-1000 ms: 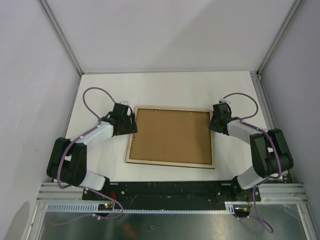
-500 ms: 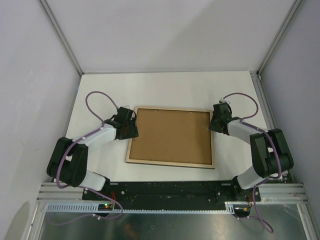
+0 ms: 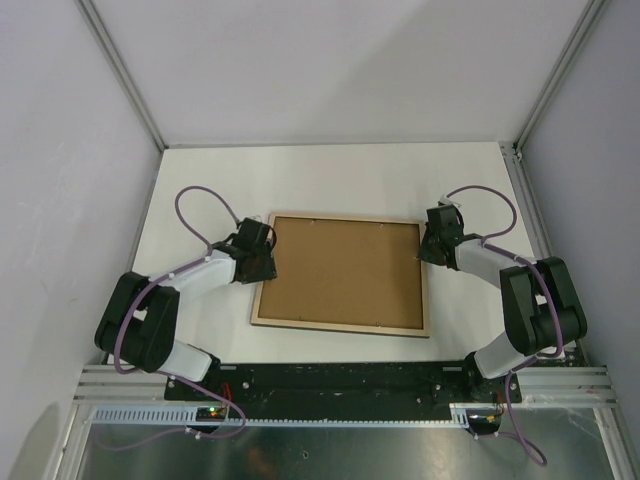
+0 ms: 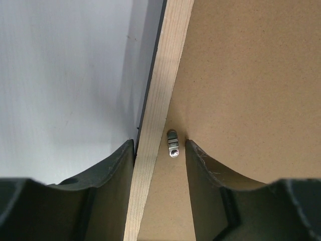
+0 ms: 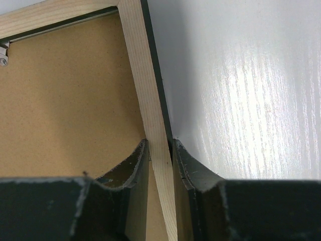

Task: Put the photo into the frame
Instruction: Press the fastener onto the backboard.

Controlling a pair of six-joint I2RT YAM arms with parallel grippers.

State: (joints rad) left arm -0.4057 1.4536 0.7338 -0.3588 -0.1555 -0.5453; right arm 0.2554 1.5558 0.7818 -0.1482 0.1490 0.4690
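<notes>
White tabletop (image 3: 330,180) between pale walls, and about midway on it I see the frame (image 3: 340,327) lying face down. It has light wood rails with a thin black front edge showing at the sides, and a brown backing board (image 3: 345,270) sits inside it. My left gripper (image 4: 159,145) is at the frame's left rail, jaws partly open astride the wood and a small metal clip (image 4: 172,144), pinching neither as far as I can see. Since a second ago it has slid a little nearer along that rail and its jaws have narrowed. My right gripper (image 5: 159,143) pinches the right rail close to the far right corner, unchanged, and the frame has not shifted.
</notes>
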